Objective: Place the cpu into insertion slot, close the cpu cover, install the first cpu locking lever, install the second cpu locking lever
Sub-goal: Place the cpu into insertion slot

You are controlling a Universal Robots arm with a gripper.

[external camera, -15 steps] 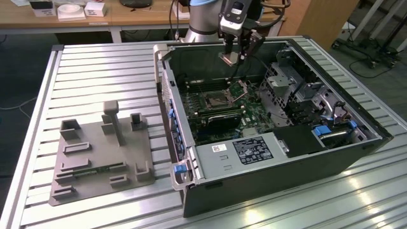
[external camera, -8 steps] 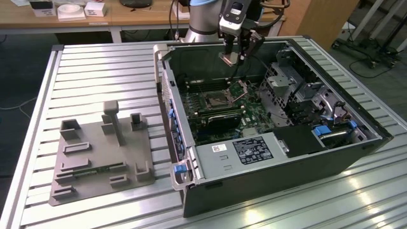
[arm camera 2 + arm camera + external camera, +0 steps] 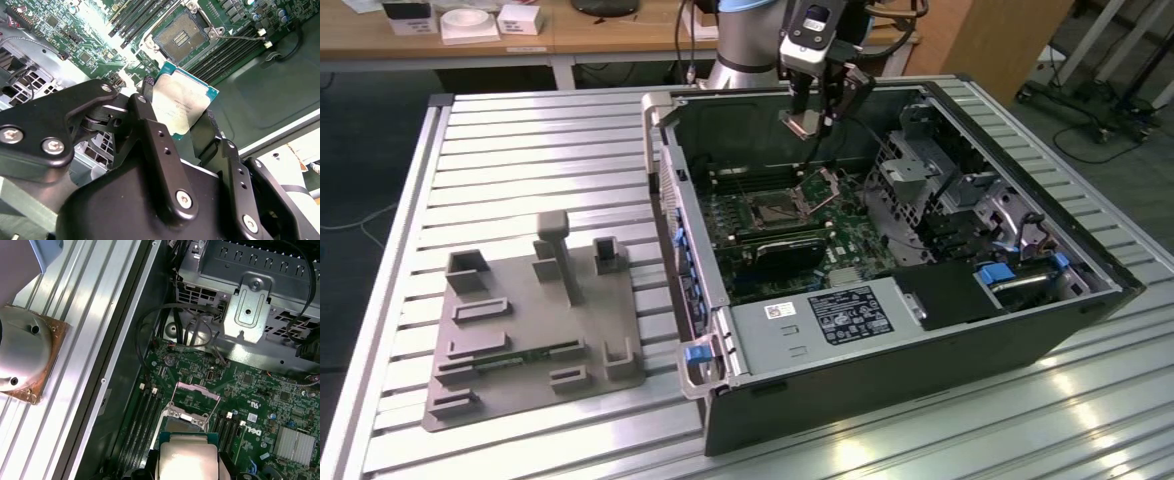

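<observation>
Second wrist view gives us the clearest evidence. The gripper (image 3: 180,107) has its fingers (image 3: 146,89) closed on the cpu (image 3: 182,102), pinching it by two opposite edges with the silvery top facing the camera.

Exterior view places the gripper (image 3: 803,118) and the cpu (image 3: 802,123) in the air inside the open computer case (image 3: 854,370). They hang above the far part of the motherboard (image 3: 847,245), well apart from the socket (image 3: 771,210) below. In the first wrist view the cpu (image 3: 187,455) hangs over the motherboard (image 3: 250,390).

We note that the socket (image 3: 180,35) is bare, its contact field exposed. The cpu cover (image 3: 826,186) stands raised on its hinge at the socket edge. A thin wire lever (image 3: 240,36) lies unfastened beside the socket.

Finding: the first step, placing the chip, is in hand, and none of the four steps is complete.

In our judgement, seating the chip calls for:
- bringing it squarely over the socket, edges parallel to the frame and face level;
- keeping it clear of the raised cover;
- lowering it straight down, without dragging it across the contacts;
- opening the fingers only once it lies flat in the recess.

We cannot tell from these views whether the chip's corner marks match the socket's.
</observation>
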